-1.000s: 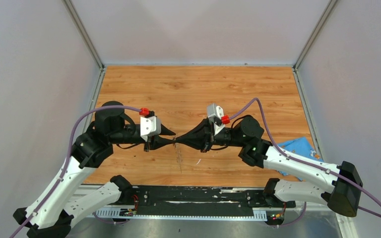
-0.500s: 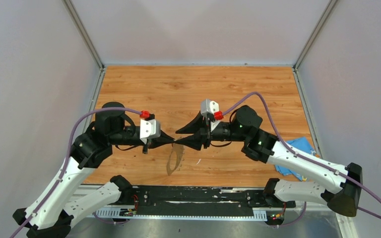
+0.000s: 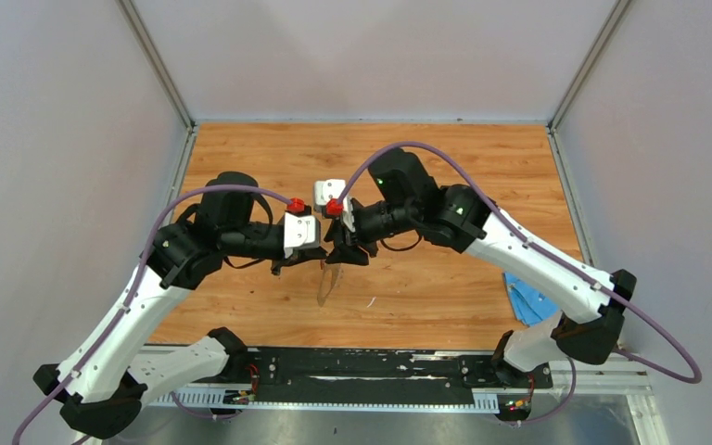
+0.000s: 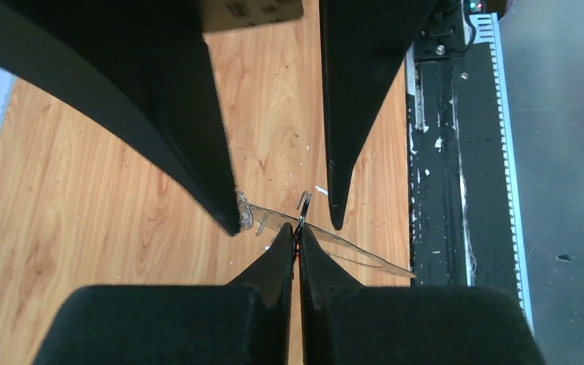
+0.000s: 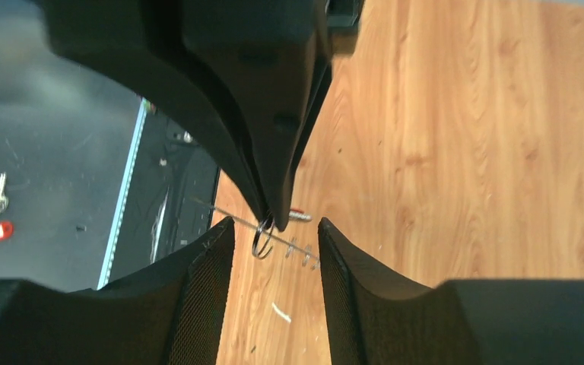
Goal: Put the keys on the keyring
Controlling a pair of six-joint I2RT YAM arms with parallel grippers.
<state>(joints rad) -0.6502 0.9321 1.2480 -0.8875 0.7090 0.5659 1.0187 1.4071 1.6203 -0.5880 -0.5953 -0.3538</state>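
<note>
Keyring (image 3: 326, 286): 1 (pinched in left pincer (image 4: 296, 232)) | right pincer (image 5: 276, 224): parted | cloth (image 3: 527, 301): 1

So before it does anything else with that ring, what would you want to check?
1. Grip: the left gripper is shut on the keyring: ok.
2. Release: the right gripper is open, its fingers either side of the left tips: ok.
3. Clearance: right gripper free of the keyring: cannot tell, one fingertip sits very close to it.
4. Height: keyring hanging clear of the table: ok.
5. Location of the keys: on the grey surface, one with a yellow tag and one with a red, and no blue one is in view.
</note>
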